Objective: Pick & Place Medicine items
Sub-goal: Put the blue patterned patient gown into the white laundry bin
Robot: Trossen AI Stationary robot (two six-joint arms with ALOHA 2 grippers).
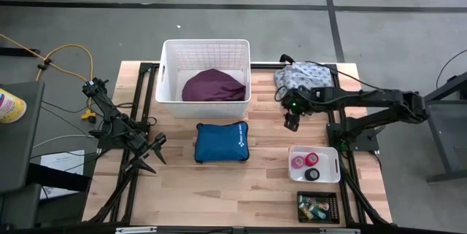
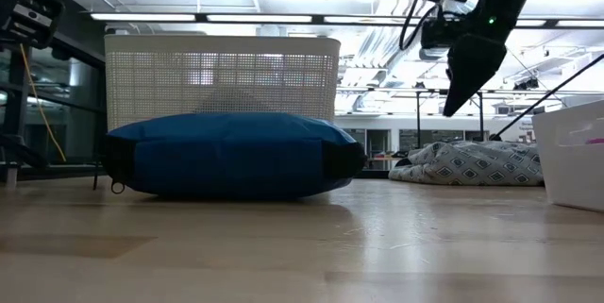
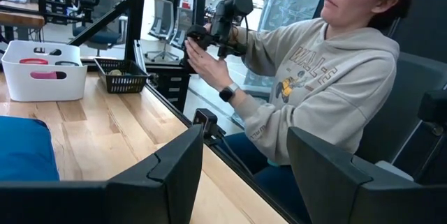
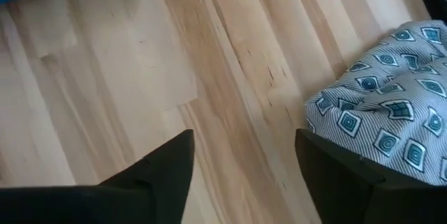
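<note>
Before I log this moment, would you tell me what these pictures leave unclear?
- Black tray, high view: its small items are too tiny to identify.
- Small white bin: cut off by the low view's right edge, contents hidden by its wall.
- White basket, low view: the blue pouch blocks its base.
- Purple cloth: anything beneath is hidden.

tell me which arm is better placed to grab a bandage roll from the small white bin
Likely the right: its open end effector hangs just beyond the small white bin holding the rolls. The left end effector waits left of the blue pouch in the high view.
</note>
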